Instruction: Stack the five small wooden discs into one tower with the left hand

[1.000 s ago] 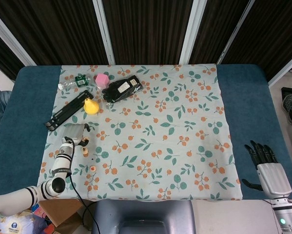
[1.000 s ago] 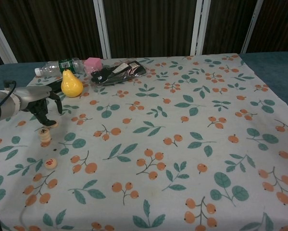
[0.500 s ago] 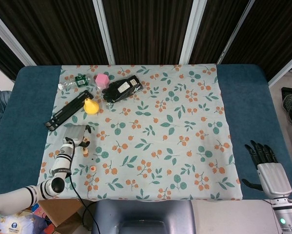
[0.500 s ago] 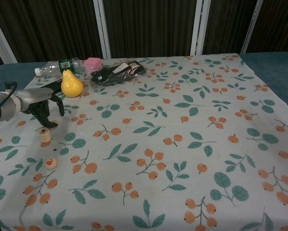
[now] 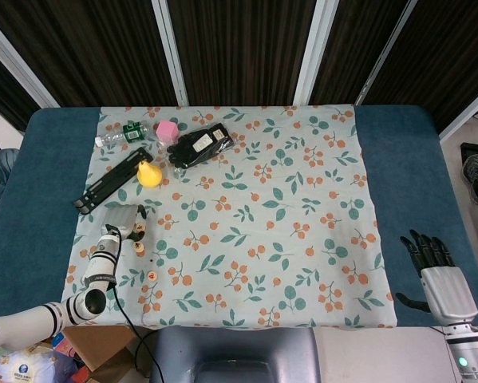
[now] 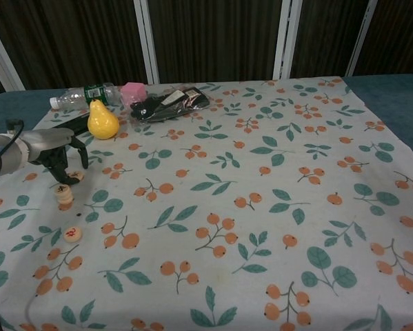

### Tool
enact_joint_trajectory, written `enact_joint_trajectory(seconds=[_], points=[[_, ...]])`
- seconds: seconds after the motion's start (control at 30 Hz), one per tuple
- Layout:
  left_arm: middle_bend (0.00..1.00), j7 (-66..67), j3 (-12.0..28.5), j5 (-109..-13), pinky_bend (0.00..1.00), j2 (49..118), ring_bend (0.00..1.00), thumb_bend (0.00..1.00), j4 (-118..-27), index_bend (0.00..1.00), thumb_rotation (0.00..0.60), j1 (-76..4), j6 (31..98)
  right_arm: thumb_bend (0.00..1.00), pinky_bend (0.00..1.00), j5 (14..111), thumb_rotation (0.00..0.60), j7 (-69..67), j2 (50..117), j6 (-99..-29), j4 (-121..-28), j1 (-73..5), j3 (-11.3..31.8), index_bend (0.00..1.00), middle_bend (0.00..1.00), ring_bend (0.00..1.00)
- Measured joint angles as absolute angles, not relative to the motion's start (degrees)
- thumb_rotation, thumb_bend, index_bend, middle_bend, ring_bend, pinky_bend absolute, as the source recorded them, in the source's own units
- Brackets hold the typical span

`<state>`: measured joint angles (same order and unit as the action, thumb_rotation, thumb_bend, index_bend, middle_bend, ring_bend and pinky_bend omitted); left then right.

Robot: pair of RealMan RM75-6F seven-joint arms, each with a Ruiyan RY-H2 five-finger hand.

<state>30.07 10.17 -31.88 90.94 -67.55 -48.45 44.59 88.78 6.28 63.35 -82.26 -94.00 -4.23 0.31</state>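
The left robot hand (image 6: pixel 54 153) hangs at the left edge of the chest view, palm down, dark fingers pointing at the cloth. Its fingertips come down around a single wooden disc (image 6: pixel 76 176) lying flat on the tabletop (image 5: pixel 398 152). The fingers are parted and curved, not closed. Whether they touch the disc or pinch it cannot be told from either view.

The short stack (image 6: pixel 65 196) stands just below and slightly left of that disc in the chest view, close to the fingertips. How many discs it holds is too small to count; it looks like two or three. One more loose disc (image 6: pixel 72 234), marked in red, lies further down and slightly right, apart from the stack. Discs are round, so no long axis governs the grasp.

In my judgement, the coming move turns on this: the disc at the fingertips sits just up and right of the stack, so only a short carry is needed, and the stack is near enough to be knocked.

In the head view the hand covers much of the disc area at centre left.

The right robot hand (image 5: pixel 434 267) rests at the lower right of the head view, fingers spread, holding nothing, well apart from the discs.
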Motion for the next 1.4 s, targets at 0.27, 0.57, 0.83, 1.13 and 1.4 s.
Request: enact_joint_trajectory(seconds=[0.27,0.57,0.83,1.13,1.4], points=[[1.00,29.23,10.06,-32.22,1.00,91.46,1.00,0.32,-66.59,0.43,0.600,-48.51,45.06,0.08,0.00,88.68,0.600,6.41,63.37,-82.03,-93.99,-4.33,0.28,0.00,0.00,0.00],[1.00,28.86,9.88,-32.13,1.00,91.98,1.00,0.33,-65.45,0.46,0.600,-48.47,44.82,0.08,0.00,88.55,0.600,6.44,63.34,-82.06,-94.04,-4.32,0.31,0.00,0.00,0.00],[1.00,28.16,9.97,-32.51,1.00,92.44,1.00,0.32,-64.41,0.50,0.600,-48.42,44.52,0.08,0.00,88.38,0.600,6.56,63.38,-81.90,-94.03,-4.39,0.34,0.00,0.00,0.00],[1.00,27.08,10.20,-33.38,1.00,92.79,1.00,0.32,-63.92,0.52,0.600,-48.26,44.27,0.08,0.00,88.21,0.600,6.75,63.44,-81.85,-94.07,-4.41,0.37,0.00,0.00,0.00],[1.00,24.45,11.51,-34.49,1.00,91.40,1.00,0.34,-65.94,0.54,0.600,-47.76,44.58,0.08,0.00,88.12,0.600,6.84,63.47,-81.71,-94.03,-4.49,0.40,0.00,0.00,0.00]])
